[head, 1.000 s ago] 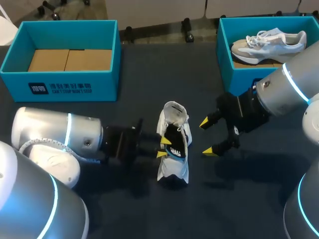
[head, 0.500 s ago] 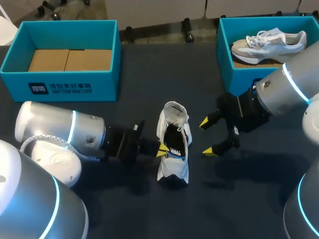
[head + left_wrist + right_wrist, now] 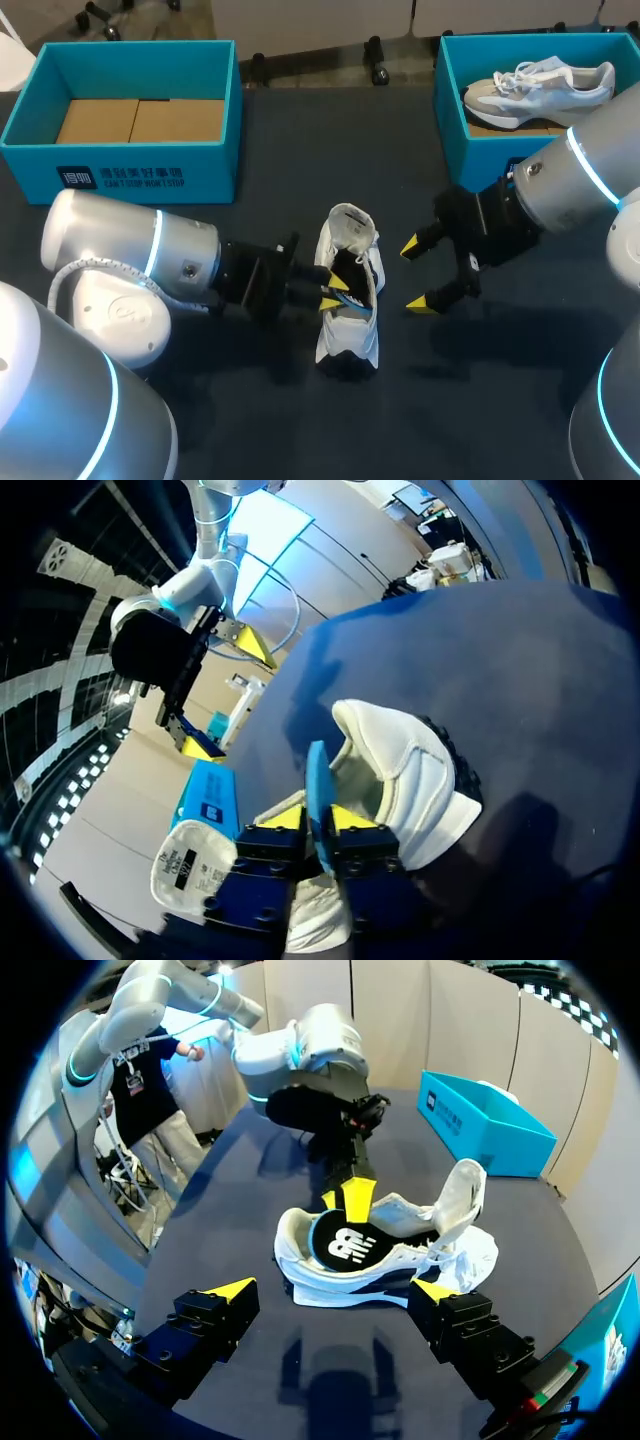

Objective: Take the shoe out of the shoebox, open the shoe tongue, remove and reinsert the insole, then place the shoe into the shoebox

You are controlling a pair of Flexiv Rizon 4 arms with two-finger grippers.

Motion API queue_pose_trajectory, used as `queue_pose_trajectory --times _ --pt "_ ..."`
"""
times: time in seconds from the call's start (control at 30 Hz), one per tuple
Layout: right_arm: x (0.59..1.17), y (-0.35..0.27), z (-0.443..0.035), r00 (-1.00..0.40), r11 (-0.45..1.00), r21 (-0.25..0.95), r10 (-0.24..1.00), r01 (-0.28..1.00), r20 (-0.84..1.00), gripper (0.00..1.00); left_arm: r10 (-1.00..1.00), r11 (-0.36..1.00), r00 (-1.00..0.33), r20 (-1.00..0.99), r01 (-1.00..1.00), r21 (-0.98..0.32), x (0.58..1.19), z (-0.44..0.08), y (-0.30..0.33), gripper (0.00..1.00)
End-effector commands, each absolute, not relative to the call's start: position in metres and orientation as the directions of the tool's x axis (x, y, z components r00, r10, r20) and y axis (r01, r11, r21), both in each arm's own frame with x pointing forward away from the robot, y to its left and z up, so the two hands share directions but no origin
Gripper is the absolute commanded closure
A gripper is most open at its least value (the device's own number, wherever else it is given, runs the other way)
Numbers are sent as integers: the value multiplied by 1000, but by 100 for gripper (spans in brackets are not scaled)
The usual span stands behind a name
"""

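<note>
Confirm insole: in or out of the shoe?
Partly out: the insole tilts up from the shoe opening, pinched by the left gripper; its lower part sits inside.

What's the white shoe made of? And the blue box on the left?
The white shoe looks like soft fabric with smooth synthetic leather panels. Its tongue bends open easily and the surface is matte. The left shoebox looks like cardboard, with thin, stiff, matte blue walls and plain brown board on its floor.
</note>
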State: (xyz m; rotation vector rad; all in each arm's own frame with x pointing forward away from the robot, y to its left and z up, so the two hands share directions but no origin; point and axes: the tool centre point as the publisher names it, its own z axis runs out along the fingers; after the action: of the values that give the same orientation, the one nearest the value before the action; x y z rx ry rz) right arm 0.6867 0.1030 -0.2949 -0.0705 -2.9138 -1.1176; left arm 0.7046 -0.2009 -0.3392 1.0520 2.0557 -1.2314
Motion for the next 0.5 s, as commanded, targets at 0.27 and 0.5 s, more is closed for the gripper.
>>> queue_pose_trajectory --times 0.27,0.5 --pt "686 104 -296 -999 744 666 37 50 34 0 342 283 -564 -752 824 -490 691 -331 -196 84" --pt "686 104 -296 -999 744 666 37 50 34 0 361 275 -576 -733 817 -507 690 -342 -206 100"
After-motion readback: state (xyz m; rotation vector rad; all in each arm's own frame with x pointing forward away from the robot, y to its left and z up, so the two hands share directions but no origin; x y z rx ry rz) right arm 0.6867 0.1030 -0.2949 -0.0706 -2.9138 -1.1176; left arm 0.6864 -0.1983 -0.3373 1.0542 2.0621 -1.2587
